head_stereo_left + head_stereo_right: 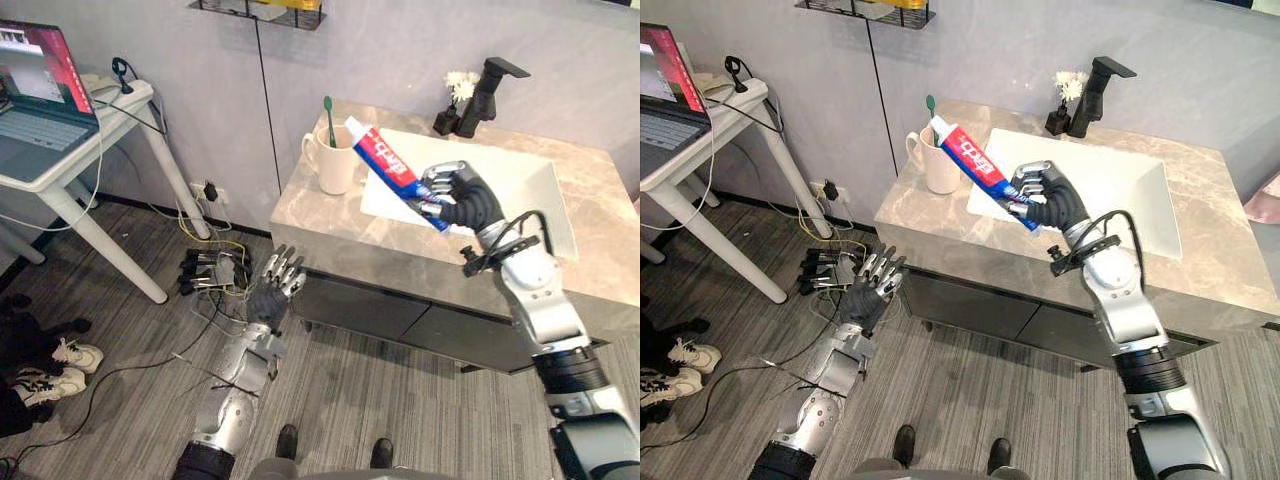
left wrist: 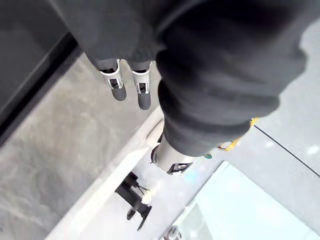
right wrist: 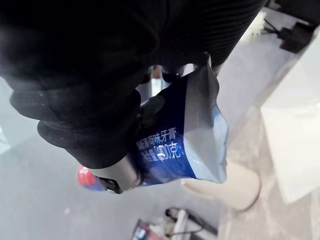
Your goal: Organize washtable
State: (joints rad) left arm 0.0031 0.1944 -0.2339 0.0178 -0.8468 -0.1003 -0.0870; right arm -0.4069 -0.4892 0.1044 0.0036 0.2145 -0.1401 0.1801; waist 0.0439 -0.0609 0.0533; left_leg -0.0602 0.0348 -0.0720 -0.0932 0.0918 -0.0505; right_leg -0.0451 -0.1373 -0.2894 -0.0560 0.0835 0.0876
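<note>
left hand: silver fingers, dark tips, dark ribbed cover behind fingers | right hand: same build, black bracket behind cover | left arm, right arm: silver-grey shells, black ribbed bands

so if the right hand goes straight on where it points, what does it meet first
Likely the white mug, the toothpaste tube touching it before the right hand does; depth is unclear.
</note>
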